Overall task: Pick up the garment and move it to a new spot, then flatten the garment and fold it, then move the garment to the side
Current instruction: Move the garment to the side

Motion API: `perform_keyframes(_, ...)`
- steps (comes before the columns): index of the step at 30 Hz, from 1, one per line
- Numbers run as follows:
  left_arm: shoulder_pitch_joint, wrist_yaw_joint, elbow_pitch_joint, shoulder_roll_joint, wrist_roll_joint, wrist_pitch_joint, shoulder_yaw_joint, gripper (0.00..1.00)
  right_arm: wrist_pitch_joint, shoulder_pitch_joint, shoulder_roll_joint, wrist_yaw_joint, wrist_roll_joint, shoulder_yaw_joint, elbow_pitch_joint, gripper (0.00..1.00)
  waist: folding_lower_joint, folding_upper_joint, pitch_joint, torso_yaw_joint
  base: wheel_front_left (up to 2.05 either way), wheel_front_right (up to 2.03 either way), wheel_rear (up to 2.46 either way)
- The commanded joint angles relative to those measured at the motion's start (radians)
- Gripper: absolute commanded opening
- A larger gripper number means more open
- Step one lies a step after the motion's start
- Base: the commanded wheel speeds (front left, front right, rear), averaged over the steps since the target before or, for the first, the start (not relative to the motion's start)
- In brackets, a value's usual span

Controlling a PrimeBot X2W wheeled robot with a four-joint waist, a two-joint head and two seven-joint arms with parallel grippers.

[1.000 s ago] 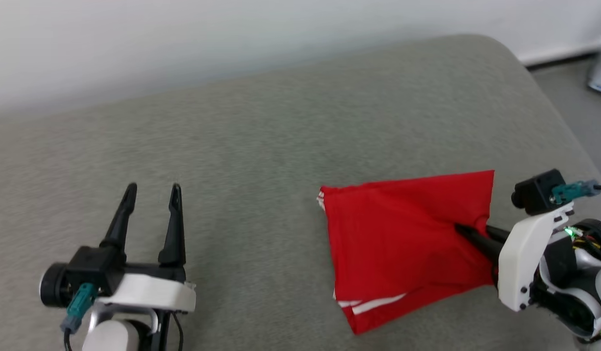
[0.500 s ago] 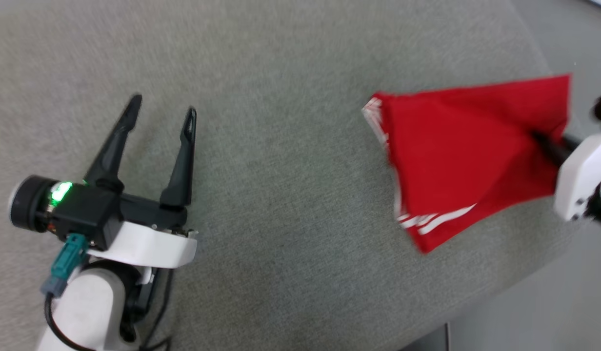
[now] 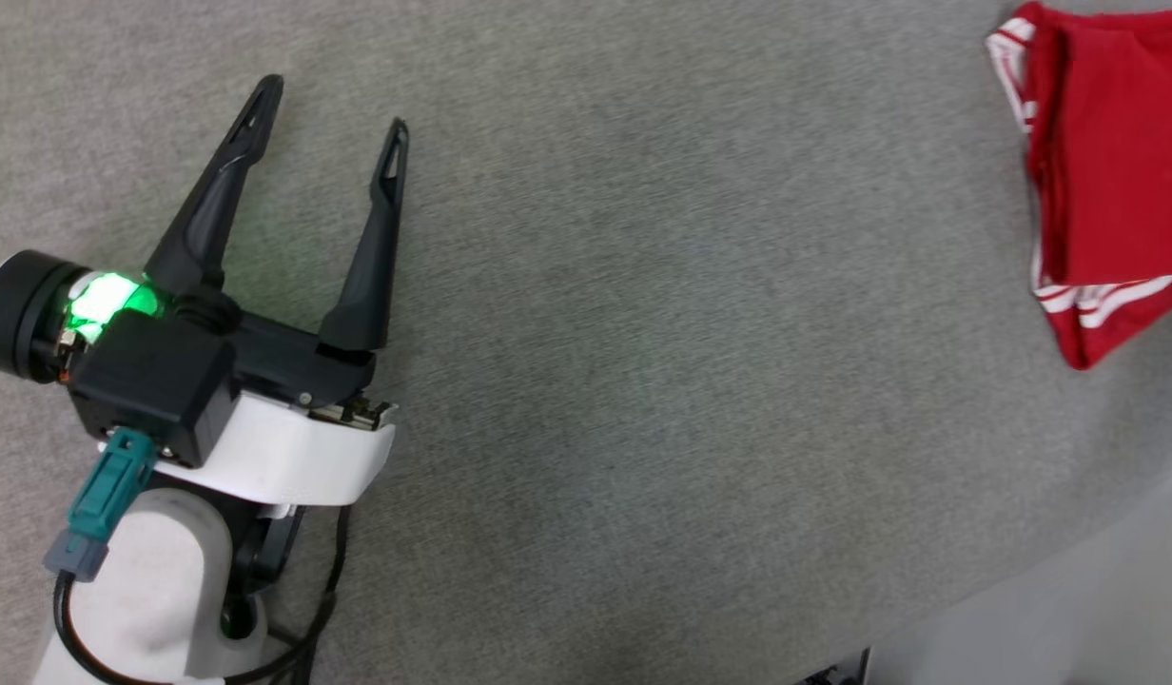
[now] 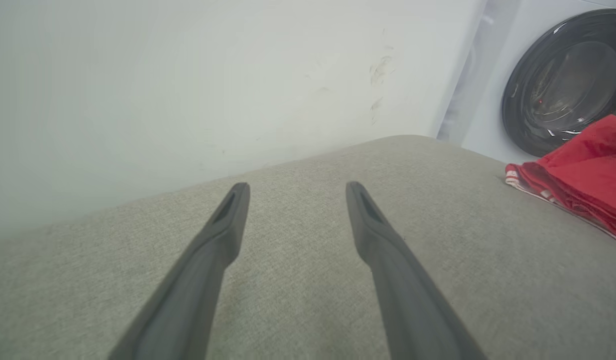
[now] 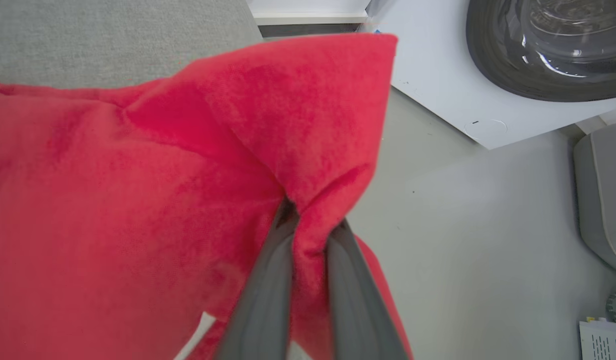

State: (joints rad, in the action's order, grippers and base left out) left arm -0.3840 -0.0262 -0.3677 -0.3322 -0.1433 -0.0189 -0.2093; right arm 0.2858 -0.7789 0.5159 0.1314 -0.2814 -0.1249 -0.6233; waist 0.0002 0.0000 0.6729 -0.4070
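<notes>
Shirt (image 3: 1109, 171) lies folded at the right edge of the grey cushion (image 3: 643, 333), one corner pinched between the closed fingers of the right gripper (image 5: 313, 217). The left gripper (image 3: 333, 107) is wide open and empty, well apart from it, so the right arm is nearer.

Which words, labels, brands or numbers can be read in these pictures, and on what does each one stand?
No text can be read in any view.
The white printed item on the floor, in the right wrist view: rows of dark print, too small to read.
The garment: no words visible on it.
The washing machine: no readable label or brand.
</notes>
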Motion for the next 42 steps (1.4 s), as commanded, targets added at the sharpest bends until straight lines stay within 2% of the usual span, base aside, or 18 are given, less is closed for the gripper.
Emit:
perform_keyframes(1, -0.02, -0.001, -0.009, 0.001, 0.008, 0.005, -0.001, 1.0, -0.013, -0.022, -0.013, -0.002, 0.006, -0.006, -0.015, 0.0, -0.0002, 0.0, 0.013, 0.014, 0.0, 0.0, 0.0)
perform_keyframes(2, -0.022, -0.001, -0.013, 0.001, 0.008, 0.005, -0.004, 1.0, -0.023, -0.029, -0.02, -0.002, 0.013, -0.014, -0.039, 0.0, -0.0002, 0.0, 0.018, 0.018, 0.0, 0.0, 0.0)
perform_keyframes(3, -0.025, -0.001, -0.015, 0.002, 0.009, 0.006, -0.006, 1.0, -0.04, -0.036, -0.024, -0.002, 0.029, -0.018, -0.057, 0.1, -0.0002, 0.0, 0.021, 0.021, 0.0, 0.0, 0.0)
perform_keyframes(4, -0.028, -0.001, -0.017, 0.002, 0.008, 0.007, -0.008, 1.0, -0.062, -0.047, -0.031, -0.002, 0.038, -0.029, -0.076, 0.25, -0.0002, 0.0, 0.024, 0.023, 0.0, 0.0, 0.0)
perform_keyframes(5, -0.033, -0.001, -0.019, 0.003, 0.007, 0.007, -0.01, 1.0, -0.076, -0.052, -0.042, -0.002, 0.043, -0.037, -0.096, 0.72, -0.0002, 0.0, 0.026, 0.026, 0.0, 0.0, 0.0)
perform_keyframes(6, -0.035, 0.0, -0.019, 0.003, 0.007, 0.007, -0.012, 1.0, -0.098, -0.058, -0.043, -0.002, 0.061, -0.043, -0.114, 1.0, -0.0002, 0.0, 0.027, 0.028, 0.0, 0.0, 0.0)
perform_keyframes(13, -0.011, 0.011, 0.009, 0.011, -0.01, -0.016, -0.009, 1.0, -0.286, -0.081, -0.052, -0.002, 0.167, -0.132, -0.189, 1.0, -0.0002, 0.0, -0.017, 0.043, 0.0, 0.0, 0.0)
perform_keyframes(17, 0.016, 0.023, 0.047, 0.03, -0.025, -0.046, -0.015, 1.0, -0.378, -0.055, -0.05, -0.002, 0.225, -0.186, -0.199, 1.0, -0.0002, 0.0, -0.085, 0.066, 0.0, 0.0, 0.0)
perform_keyframes(22, 0.07, 0.045, 0.121, 0.063, -0.051, -0.098, -0.016, 1.0, -0.472, 0.001, -0.058, -0.002, 0.22, -0.196, -0.168, 1.0, -0.0002, 0.0, -0.198, 0.109, 0.0, 0.0, 0.0)
perform_keyframes(31, 0.201, 0.084, 0.246, 0.114, -0.099, -0.169, -0.013, 1.0, -0.516, 0.202, -0.139, -0.002, 0.181, -0.159, -0.027, 1.0, -0.0002, 0.0, -0.382, 0.194, 0.0, 0.0, 0.0)
perform_keyframes(42, 0.281, 0.103, 0.378, 0.155, -0.152, -0.213, 0.001, 1.0, -0.479, 0.514, -0.312, -0.001, 0.136, -0.068, 0.255, 1.0, -0.0002, 0.0, -0.521, 0.31, 0.0, 0.0, 0.0)
